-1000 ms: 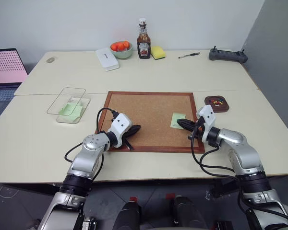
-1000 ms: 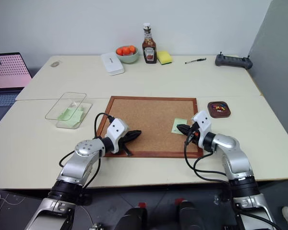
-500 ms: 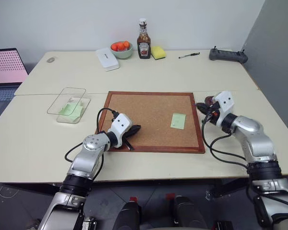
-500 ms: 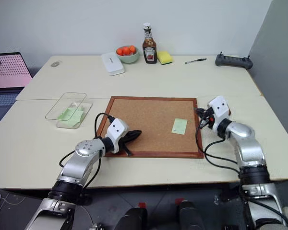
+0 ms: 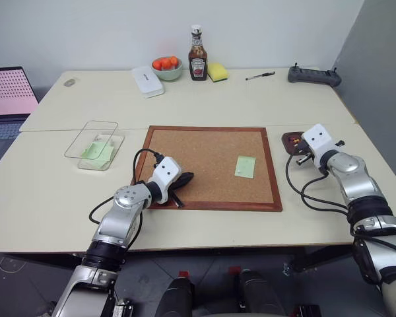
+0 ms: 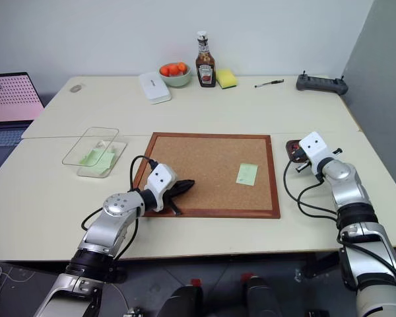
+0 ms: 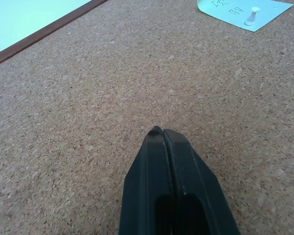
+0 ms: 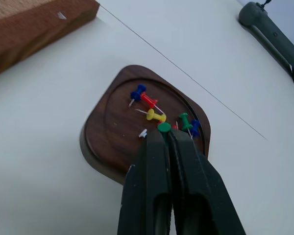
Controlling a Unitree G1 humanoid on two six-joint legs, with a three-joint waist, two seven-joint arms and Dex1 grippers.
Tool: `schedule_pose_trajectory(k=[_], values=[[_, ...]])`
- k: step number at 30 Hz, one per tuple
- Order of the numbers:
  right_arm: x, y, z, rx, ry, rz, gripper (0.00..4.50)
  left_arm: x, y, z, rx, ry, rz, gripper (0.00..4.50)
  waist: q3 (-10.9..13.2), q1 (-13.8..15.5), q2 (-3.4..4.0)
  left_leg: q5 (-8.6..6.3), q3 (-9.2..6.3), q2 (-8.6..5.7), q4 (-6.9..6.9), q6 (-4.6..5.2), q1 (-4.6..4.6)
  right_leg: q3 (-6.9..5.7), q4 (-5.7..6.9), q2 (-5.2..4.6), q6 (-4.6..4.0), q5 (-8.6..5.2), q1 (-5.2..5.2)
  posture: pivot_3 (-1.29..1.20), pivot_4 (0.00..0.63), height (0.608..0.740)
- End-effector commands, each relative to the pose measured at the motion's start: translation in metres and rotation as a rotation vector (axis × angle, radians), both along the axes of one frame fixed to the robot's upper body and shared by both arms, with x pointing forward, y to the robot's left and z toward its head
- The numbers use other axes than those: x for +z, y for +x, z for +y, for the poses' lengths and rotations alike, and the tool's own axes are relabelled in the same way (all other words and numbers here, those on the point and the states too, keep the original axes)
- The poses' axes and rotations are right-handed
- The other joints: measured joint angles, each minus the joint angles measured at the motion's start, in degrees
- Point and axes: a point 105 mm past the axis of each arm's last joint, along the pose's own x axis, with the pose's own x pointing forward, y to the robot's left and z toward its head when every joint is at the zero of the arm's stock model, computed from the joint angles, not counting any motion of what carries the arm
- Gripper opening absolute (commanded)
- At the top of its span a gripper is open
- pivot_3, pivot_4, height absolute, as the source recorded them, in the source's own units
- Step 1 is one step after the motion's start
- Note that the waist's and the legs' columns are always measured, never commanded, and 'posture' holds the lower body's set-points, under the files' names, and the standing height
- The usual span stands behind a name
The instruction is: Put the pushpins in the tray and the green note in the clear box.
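Cork fills the near middle of the counter (image 5: 46,198): a wood-framed corkboard (image 5: 185,142). The left jaws (image 7: 162,133) rest on its near left part, pressed fully together with nothing between them, tips pointing across the cork toward the green note (image 5: 245,166). That note lies well apart from them on the board's right half, its long axis running near to far, and a white pin (image 7: 252,16) stands in it, head up and tilted a little.

To the right, off the board's edge, the right jaws (image 8: 164,130) hang over the tray (image 8: 108,132), closed on a green pushpin (image 8: 164,127) whose round head shows at their tips. Just past the tips, loose pushpins (image 8: 154,115) lie on the tray floor: a blue and a red one end to end pointing slantwise across the dish, a yellow one on its side, a green one lying with a blue one just beside it, and a small white one near the jaws. The tray sits on the bare counter, near the board's right frame but not touching it.

Farther left, the clear box (image 5: 92,140) stands well away from both jaws, its long axis near to far, with pale green paper already in it.

Along the far edge are a white case (image 5: 146,81), a bowl (image 5: 166,68), a sauce bottle (image 5: 197,54), a sponge (image 5: 217,72), a pen (image 5: 259,76) and a controller (image 5: 313,76).
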Motion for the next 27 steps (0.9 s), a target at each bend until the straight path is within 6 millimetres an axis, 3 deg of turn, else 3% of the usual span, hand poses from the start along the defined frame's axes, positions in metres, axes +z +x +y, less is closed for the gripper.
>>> schedule_pose_trajectory(k=[1,3,12,17,21,27], values=[[0.011,0.007,-0.003,-0.017,-0.028,-0.042,0.48,-0.032,-0.012,0.002,-0.008,0.057,0.112,0.0,0.0,0.0,0.0,0.0,0.0,-0.01,0.0,0.0,0.0,0.01,0.0,0.0,0.0,0.0,0.0,0.0,0.15,0.74],[0.01,0.007,-0.004,-0.022,-0.028,-0.036,0.65,-0.032,-0.012,0.002,-0.008,0.056,0.112,0.0,0.0,0.0,0.0,0.0,0.01,-0.01,0.0,0.0,0.0,0.01,0.0,0.0,0.0,0.0,0.0,0.0,0.15,0.74],[0.024,0.01,-0.006,-0.024,0.006,-0.071,2.46,-0.032,-0.012,0.001,-0.01,0.055,0.112,0.0,0.0,-0.1,0.0,0.0,0.03,-0.01,0.0,0.0,0.01,0.05,0.01,0.0,0.0,0.0,0.0,0.0,0.15,0.74],[0.048,0.005,-0.003,0.033,0.1,-0.115,2.46,-0.032,-0.012,0.001,-0.008,0.053,0.112,0.0,0.0,0.0,0.01,0.0,0.03,-0.01,0.0,0.01,-0.01,0.05,0.0,0.0,0.0,0.0,-0.01,0.0,0.15,0.74],[0.051,-0.008,0.021,0.178,0.193,-0.089,2.46,-0.033,-0.013,0.001,-0.01,0.054,0.115,0.0,0.0,0.0,0.0,-0.01,0.0,-0.01,0.0,0.01,-0.01,0.04,-0.01,0.01,0.0,0.0,0.0,0.0,0.15,0.74],[0.038,-0.06,0.095,0.555,0.314,0.01,2.46,-0.033,-0.013,0.001,-0.014,0.054,0.118,0.0,0.0,0.0,0.01,-0.02,-0.04,0.02,0.0,0.02,0.0,0.0,0.0,0.02,0.01,0.0,0.02,0.0,0.15,0.74]])
